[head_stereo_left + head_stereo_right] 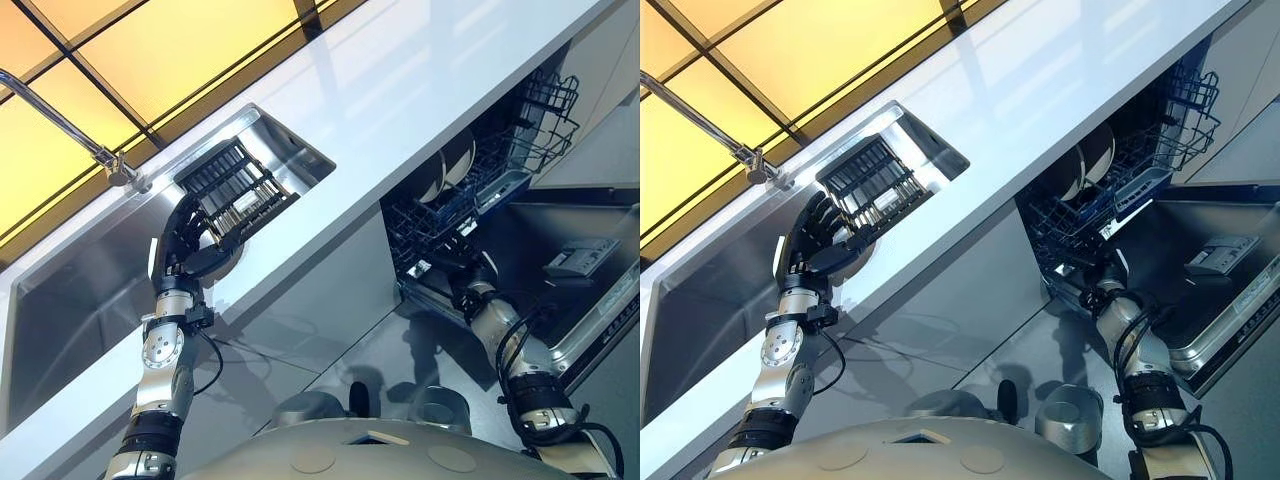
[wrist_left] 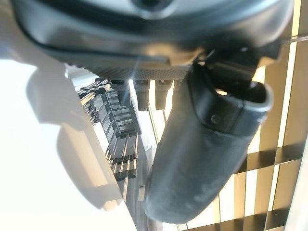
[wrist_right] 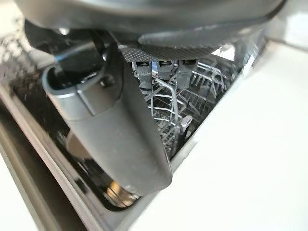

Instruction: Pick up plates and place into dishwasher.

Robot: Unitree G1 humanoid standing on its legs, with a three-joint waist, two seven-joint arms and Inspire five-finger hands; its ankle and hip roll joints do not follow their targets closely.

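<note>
Left eye view, plates (image 1: 447,168) upright in dishwasher rack (image 1: 470,205), black rack (image 1: 236,190) in sink (image 1: 70,300), both robot hand grips unclear.

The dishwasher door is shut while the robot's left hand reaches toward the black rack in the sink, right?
Not quite. The dishwasher door is open, folded down, with the blue rack pulled out and plates standing in it, as the left eye view shows. The rest holds: the left hand is at the black rack in the sink.
</note>
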